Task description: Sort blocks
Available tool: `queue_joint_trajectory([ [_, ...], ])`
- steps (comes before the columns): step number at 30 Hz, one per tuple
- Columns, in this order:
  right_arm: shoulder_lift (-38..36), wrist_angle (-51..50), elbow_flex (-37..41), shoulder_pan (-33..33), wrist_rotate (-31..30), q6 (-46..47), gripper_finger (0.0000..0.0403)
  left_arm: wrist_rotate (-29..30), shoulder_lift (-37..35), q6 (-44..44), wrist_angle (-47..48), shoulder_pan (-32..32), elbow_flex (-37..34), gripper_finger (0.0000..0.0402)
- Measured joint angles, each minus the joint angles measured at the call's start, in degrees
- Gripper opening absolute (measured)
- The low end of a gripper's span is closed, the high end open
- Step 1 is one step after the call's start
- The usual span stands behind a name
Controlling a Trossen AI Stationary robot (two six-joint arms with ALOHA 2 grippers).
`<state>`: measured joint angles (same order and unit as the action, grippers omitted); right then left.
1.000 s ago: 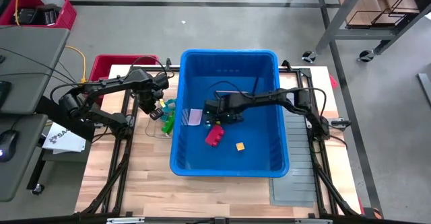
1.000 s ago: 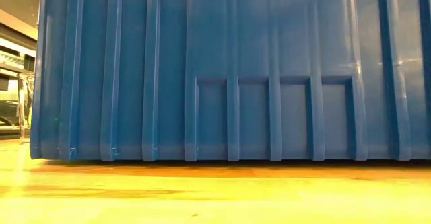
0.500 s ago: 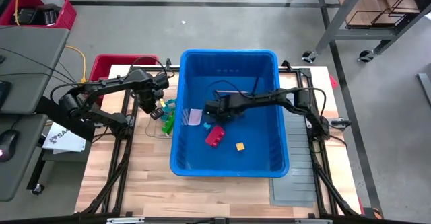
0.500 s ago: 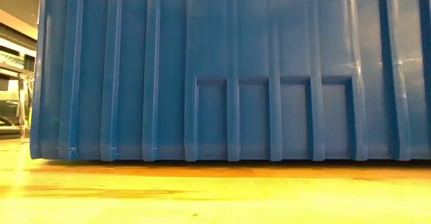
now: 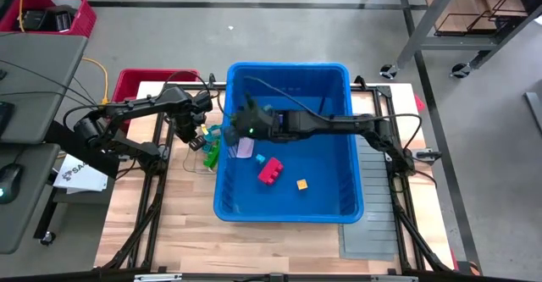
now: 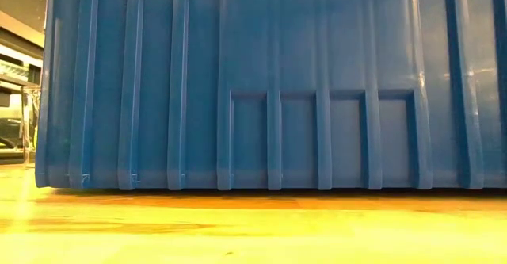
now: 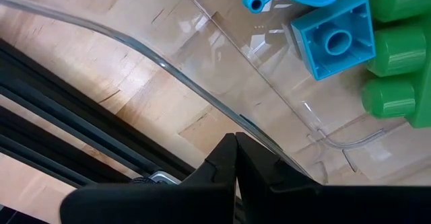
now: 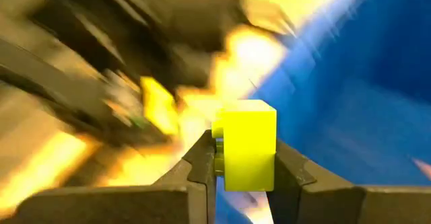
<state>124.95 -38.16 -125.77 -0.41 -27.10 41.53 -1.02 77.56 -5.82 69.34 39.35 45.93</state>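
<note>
A yellow block (image 8: pixel 248 142) sits between the fingers of my right gripper (image 5: pixel 243 123), which reaches across the blue bin (image 5: pixel 339 79) to its left wall. On the bin's floor lie a red block (image 5: pixel 271 171), an orange block (image 5: pixel 301 184), a teal block (image 5: pixel 261 157) and a pale pink piece (image 5: pixel 246 147). My left gripper (image 7: pixel 236 158) is shut and touches nothing; it hovers over a clear tray (image 7: pixel 202 96) left of the bin, which holds a teal block (image 7: pixel 333 39) and green blocks (image 7: pixel 397 49). My right gripper pinches the yellow block by two opposite sides (image 8: pixel 225 158), one finger (image 8: pixel 201 167) on each. The block stands up past the fingertips, lifted clear of the bin's floor.
The bin's tall wall (image 6: pixel 269 82) fills the low view. A red crate (image 5: pixel 140 83) stands behind the left arm, and a grey ribbed mat (image 5: pixel 377 206) lies right of the bin. Bare wooden table (image 5: pixel 279 244) lies in front of the bin.
My right gripper has risen from the bin's floor beside the red block and travelled toward the table's left and far edges, up to the bin's left wall. The blocks on the bin's floor have stayed put.
</note>
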Motion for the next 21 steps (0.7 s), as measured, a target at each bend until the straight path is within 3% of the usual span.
queue_joint_trajectory([
  [4,-0.12,10.62,-1.01,-1.07,4.9,-5.01,0.0069,0.0,0.0,-0.03,-0.04,0.0,0.0,0.0],
  [10,1.51,12.89,-0.84,-3.44,15.64,-4.07,0.0075,-0.01,0.0,-0.05,-0.03,0.0,0.0,0.0],
  [17,4.55,15.41,-0.8,-3.83,22.17,0.13,0.0234,-0.03,0.02,-0.54,-0.06,0.0,0.0,0.0],
  [21,4.43,15.74,-0.82,-3.81,22.22,-2.82,0.0284,-0.02,0.02,-0.59,-0.07,0.0,0.0,0.0],
])
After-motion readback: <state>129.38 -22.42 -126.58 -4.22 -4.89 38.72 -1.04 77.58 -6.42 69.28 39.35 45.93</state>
